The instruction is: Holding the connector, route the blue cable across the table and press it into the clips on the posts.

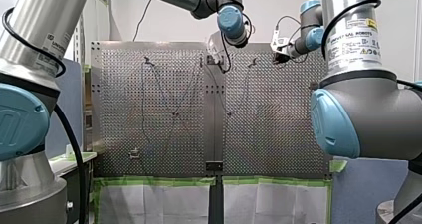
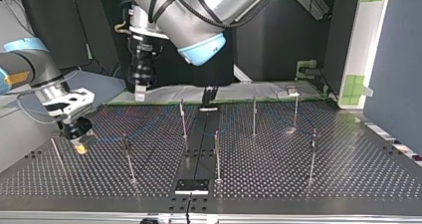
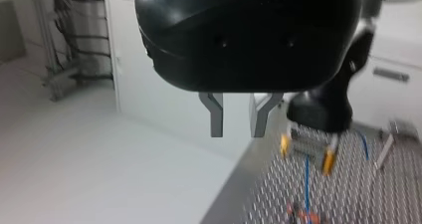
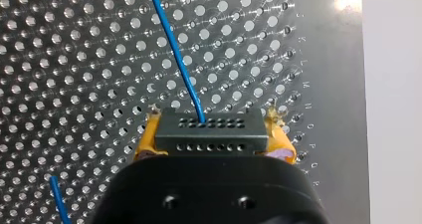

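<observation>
You will find the connector (image 4: 209,135), a black block with two rows of small holes, clamped between the yellow pads (image 4: 145,143) of the right gripper (image 2: 78,144), whose fingers are closed onto its two ends. The blue cable (image 4: 174,50) leaves the connector's far row of holes and runs away ahead of the gripper over the perforated counter (image 4: 74,59). A second short stretch of the same cable lies on the counter beside the gripper body. In the top view, the right gripper sits low over the counter at the view's left, just beside a thin post (image 2: 57,154). From there the cable shows only faintly as it leads toward the posts (image 2: 183,117) standing near the middle. Whether it is seated at any post top is too small to tell. The left gripper (image 3: 237,132) hangs high above the counter's far edge in the top view, well apart from the cable and the posts. Its metal fingers (image 3: 215,115) stand apart with a narrow gap and hold nothing. In the left wrist view, the right gripper appears beyond and beside these fingers, over the counter's corner.
</observation>
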Available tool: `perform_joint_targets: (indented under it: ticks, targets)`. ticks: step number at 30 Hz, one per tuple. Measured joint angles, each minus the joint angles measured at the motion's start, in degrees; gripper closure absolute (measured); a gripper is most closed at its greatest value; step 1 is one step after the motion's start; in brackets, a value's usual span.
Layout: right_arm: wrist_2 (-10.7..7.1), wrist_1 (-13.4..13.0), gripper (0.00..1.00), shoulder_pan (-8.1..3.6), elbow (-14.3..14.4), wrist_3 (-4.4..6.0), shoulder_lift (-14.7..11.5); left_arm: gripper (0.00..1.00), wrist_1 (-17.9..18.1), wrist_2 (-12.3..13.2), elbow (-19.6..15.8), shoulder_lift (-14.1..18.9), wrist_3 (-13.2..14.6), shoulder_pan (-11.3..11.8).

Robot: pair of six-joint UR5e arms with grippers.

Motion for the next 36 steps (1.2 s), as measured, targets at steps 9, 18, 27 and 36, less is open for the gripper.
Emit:
perform_joint_targets:
  ticks: [9, 18, 27, 36]
  targets:
    - [0.11, 0.00, 1.00, -0.01, 0.00, -0.16, 0.01, 0.00, 4.51, 4.17, -4.47, 4.49, -4.34, -1.66]
    - [0.25, 0.00, 1.00, 0.00, 0.00, -0.18, 0.01, 0.00, 8.28, 4.40, -8.25, 8.25, -7.13, -2.27]
    - [0.26, 0.00, 1.00, 0.03, 0.00, -0.19, 0.01, 0.00, 12.56, 3.09, -12.55, 6.97, -7.28, -3.02]
    - [0.26, 0.00, 1.00, 0.03, 0.01, -0.20, 0.07, 0.00, 17.53, 1.21, -17.49, 2.10, -8.56, -3.26]
